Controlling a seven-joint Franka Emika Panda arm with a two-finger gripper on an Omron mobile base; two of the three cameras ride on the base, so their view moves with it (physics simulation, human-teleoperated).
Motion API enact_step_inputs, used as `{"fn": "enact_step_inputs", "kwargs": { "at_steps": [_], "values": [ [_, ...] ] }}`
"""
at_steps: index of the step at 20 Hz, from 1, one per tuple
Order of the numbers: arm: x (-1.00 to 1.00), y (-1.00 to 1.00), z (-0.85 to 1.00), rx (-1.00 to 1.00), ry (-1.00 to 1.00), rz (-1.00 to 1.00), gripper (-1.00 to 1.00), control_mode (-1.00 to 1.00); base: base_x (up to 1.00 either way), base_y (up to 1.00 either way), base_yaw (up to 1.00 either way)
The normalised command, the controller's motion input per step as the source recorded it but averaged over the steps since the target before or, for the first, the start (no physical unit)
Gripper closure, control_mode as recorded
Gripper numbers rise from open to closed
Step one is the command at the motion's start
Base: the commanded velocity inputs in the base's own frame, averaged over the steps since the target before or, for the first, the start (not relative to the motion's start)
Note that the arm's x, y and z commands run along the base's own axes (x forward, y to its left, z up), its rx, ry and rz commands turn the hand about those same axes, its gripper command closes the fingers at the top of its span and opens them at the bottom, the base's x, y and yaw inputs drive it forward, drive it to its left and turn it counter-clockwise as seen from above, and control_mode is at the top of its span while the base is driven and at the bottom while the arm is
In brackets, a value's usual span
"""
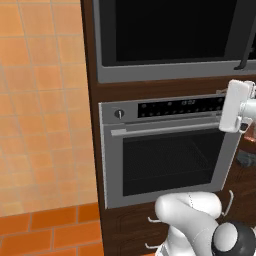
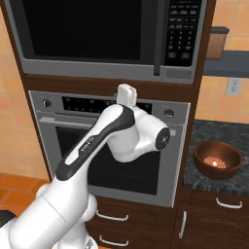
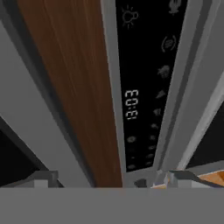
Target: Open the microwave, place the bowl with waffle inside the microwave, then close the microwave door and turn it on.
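The microwave (image 2: 97,34) is built in high in the wooden cabinet, and its black glass door (image 1: 170,30) is shut. The door's dark vertical bar handle (image 2: 157,41) stands next to the keypad (image 2: 182,29). On the dark counter (image 2: 204,180) at the right sits a brown bowl (image 2: 217,159) with the orange-brown waffle (image 2: 214,161) inside. My gripper (image 3: 111,179) is open and holds nothing. It faces the oven's control strip, just below the microwave and left of the handle. The white hand (image 1: 236,106) (image 2: 126,95) is level with that strip.
The silver oven (image 1: 165,160) with its digital display (image 3: 131,105) and horizontal handle (image 1: 165,129) fills the cabinet below the microwave. A wooden strip (image 3: 70,87) separates the two appliances. Drawers (image 2: 112,216) lie beneath. An orange tiled wall (image 1: 40,100) stands to the left.
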Motion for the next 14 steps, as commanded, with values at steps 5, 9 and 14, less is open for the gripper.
{"fn": "enact_step_inputs", "kwargs": {
  "at_steps": [5,9,14],
  "values": [
    [0.00,-0.63,0.17,0.72,0.00,-0.31,-1.00,-1.00,0.00,0.00,0.00],
    [0.05,-0.63,0.52,0.64,0.02,-0.28,-1.00,-1.00,0.00,0.00,0.00],
    [0.06,-0.49,0.22,0.33,0.09,-0.09,-1.00,-1.00,0.00,0.00,0.00]
  ]
}}
